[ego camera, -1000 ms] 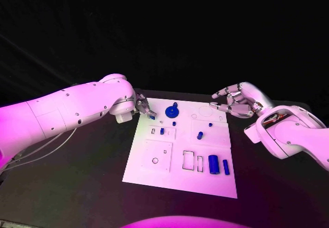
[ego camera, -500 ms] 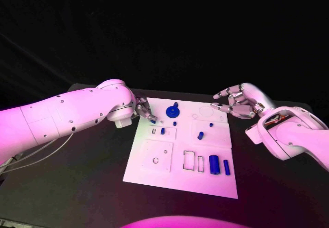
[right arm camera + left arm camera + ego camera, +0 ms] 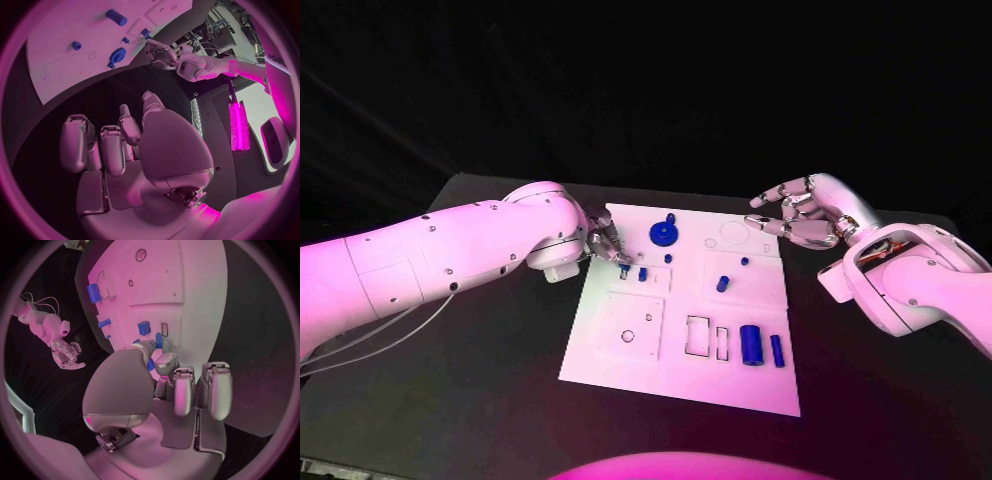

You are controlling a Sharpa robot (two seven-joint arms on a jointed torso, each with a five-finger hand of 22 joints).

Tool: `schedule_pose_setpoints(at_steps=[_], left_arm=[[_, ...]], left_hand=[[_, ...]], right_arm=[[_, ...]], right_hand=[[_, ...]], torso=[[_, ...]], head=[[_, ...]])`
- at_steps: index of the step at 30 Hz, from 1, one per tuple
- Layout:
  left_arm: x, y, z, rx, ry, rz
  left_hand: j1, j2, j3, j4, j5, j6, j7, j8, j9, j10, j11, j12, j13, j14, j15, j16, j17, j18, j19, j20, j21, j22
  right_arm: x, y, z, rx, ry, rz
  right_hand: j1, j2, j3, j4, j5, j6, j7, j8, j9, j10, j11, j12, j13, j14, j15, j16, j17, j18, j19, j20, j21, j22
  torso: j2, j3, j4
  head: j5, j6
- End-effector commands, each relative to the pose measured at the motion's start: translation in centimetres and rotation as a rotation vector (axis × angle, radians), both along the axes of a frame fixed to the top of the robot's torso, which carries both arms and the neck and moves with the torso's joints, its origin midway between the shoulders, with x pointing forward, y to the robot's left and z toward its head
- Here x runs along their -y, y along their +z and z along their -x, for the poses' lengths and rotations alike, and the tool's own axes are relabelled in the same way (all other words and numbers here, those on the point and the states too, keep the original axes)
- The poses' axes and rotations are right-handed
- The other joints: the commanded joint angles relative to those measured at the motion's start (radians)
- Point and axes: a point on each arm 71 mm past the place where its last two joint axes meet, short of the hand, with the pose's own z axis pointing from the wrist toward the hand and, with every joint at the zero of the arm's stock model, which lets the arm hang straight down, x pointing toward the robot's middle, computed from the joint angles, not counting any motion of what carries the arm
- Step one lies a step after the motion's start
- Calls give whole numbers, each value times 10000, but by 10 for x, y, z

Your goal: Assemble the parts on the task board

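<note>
1. Left hand [image 3: 606,243] has moved in over the last second, from the board's [image 3: 661,370] far left edge to just over the small blue parts near that corner.
2. Left wrist view: fingers [image 3: 164,364] pinched narrow, tips down at the board, with a small blue part [image 3: 158,340] right at them. It looks held or pressed, but I cannot tell for sure; the tips hide the contact.
3. Right hand [image 3: 798,216] is unchanged, hovering off the board's far right corner above the tabletop [image 3: 488,370]. Fingers [image 3: 75,142] half-curled, apart, holding nothing.
4. Parts on the board have not moved: gear [image 3: 664,234] near the far edge, short peg [image 3: 721,284] mid-board, large cylinder [image 3: 751,345] and thin cylinder [image 3: 776,351] side by side near the right edge.
5. Empty outlined slots [image 3: 697,336] sit just left of the cylinders, so most of the assembly is not yet done.
6. Judgement: the left hand's shift looks like it is seating or picking a small part at the far left slots. Task is at an early stage.
7. Risk: the part is small and the tips hide it, so it could tilt or slip.
</note>
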Motion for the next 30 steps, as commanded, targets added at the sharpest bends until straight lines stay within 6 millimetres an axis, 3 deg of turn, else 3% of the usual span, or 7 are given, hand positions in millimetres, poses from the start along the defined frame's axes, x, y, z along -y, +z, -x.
schedule_pose_setpoints(at_steps=[1,17,30], left_arm=[[2,-1,2,239,-46,21],[1,-7,7,107,-111,-106],[1,-6,10,181,-240,-364]], left_hand=[[82,-55,1146,-1144,6,-16,-56,49,0,86,-3,59,23,1032,-26,25,2633,-126,1024,-41,-15,2557],[66,-71,1188,-1155,6,17,-63,74,6,133,-10,109,65,1032,-33,25,2633,-132,1038,-45,0,2580],[111,-281,1315,-1312,8,56,-80,91,-9,209,-35,177,126,1032,-55,25,2633,-143,1064,-60,25,2619]], right_arm=[[-1,0,1,15,100,40],[-1,-1,1,4,109,44],[0,-1,1,-12,106,51]], right_hand=[[-20,62,-53,10,58,9,-28,53,1,-49,-31,-10,-3,678,-71,-38,980,186,-32,-7,-34,984],[-30,68,-57,11,73,9,-28,55,0,-48,-31,-8,-2,680,-71,-34,987,185,-29,-7,-32,987],[-32,70,-58,11,78,9,-28,55,0,-48,-32,-8,-2,681,-71,-33,989,184,-28,-7,-31,988]], torso=[[2,1,-2],[1,-5,-8],[5,-7,-3]], head=[[-4,-7],[16,-7],[14,-42]])
